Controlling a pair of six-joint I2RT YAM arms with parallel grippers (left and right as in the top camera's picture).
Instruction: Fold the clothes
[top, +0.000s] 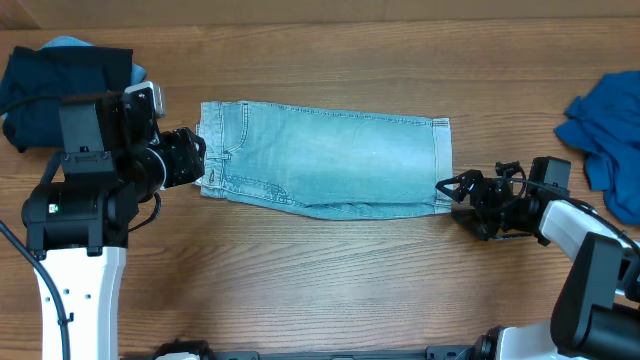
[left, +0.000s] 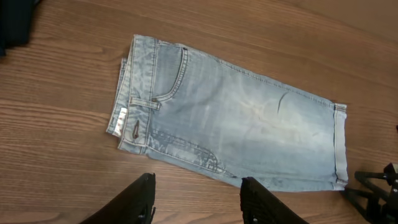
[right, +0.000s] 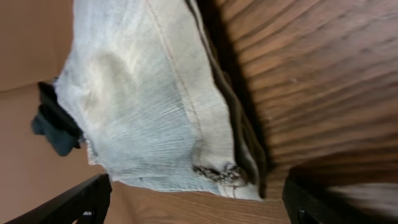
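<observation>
Pale washed-blue denim shorts (top: 330, 160) lie flat in the middle of the wooden table, folded lengthwise, waistband to the left and cuffed hems to the right. They also show in the left wrist view (left: 236, 124) and the right wrist view (right: 143, 99). My left gripper (top: 200, 158) is open and empty just off the waistband end; its fingers (left: 198, 199) hover over bare wood. My right gripper (top: 450, 188) is open and empty just off the hem corner (right: 224, 174). A dark navy garment (top: 60, 85) lies at the far left. A royal-blue garment (top: 608, 135) lies at the far right.
A bit of light blue cloth (top: 70, 43) shows above the navy garment. The left arm's white base (top: 80, 290) stands at the front left and the right arm's white link (top: 590, 240) at the front right.
</observation>
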